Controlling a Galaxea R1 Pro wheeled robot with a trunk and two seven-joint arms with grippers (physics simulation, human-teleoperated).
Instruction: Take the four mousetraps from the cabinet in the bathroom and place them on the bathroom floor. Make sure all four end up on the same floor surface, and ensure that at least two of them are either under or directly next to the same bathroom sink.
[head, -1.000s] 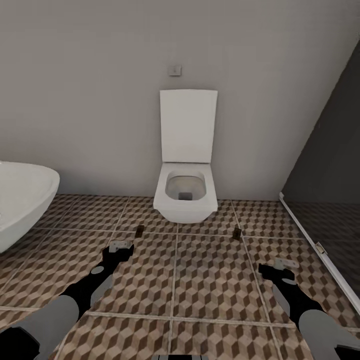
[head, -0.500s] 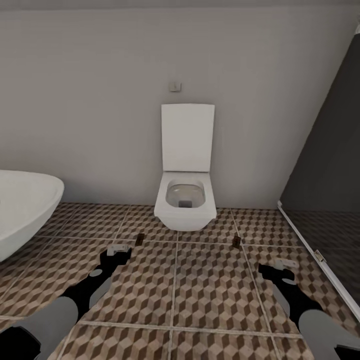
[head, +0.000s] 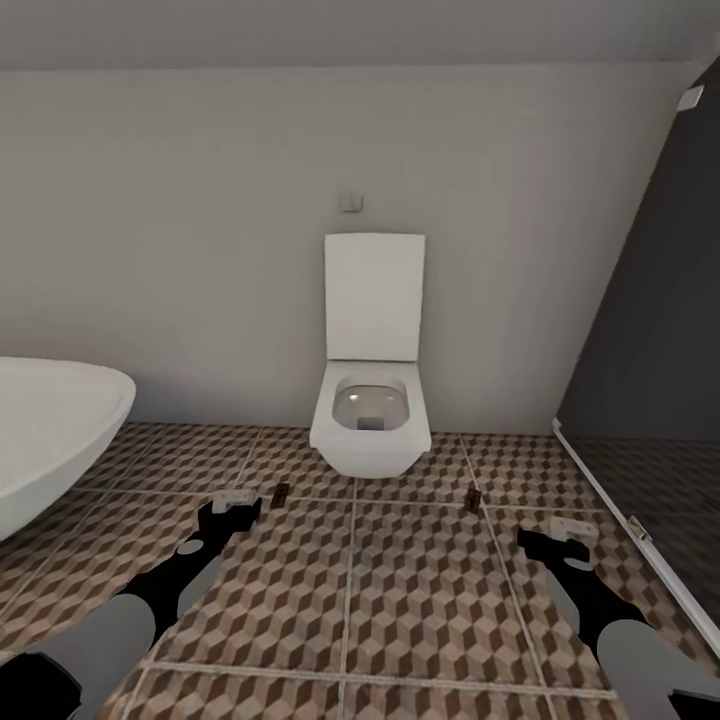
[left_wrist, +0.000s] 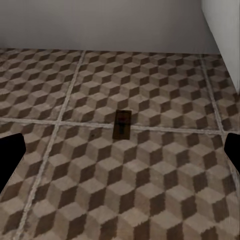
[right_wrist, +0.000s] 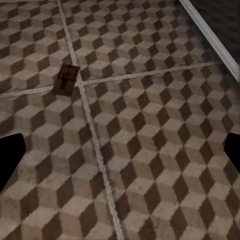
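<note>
Mousetraps: two lie on the bathroom floor (head: 420, 590) in the head view, one (head: 281, 493) just ahead of the left gripper (head: 232, 507), the other (head: 472, 498) up and inward of the right gripper (head: 556, 534), either side of the wall-hung toilet (head: 371, 420). Sink (head: 50, 440) edge at the left, dark shower screen (head: 660, 330) at the right; both grippers hang low over the tiles, their fingers too small to read here. Left wrist view: trap (left_wrist: 122, 124) flat across a grout line, black fingertips (left_wrist: 10, 160) set wide apart, nothing between them. Right wrist view: trap (right_wrist: 66, 78) with its red mark up, beside a grout crossing, fingertips (right_wrist: 231, 152) likewise wide and empty. Judgement: probably half done. Two traps are unaccounted for, and the sink condition cannot be checked from here.
</note>
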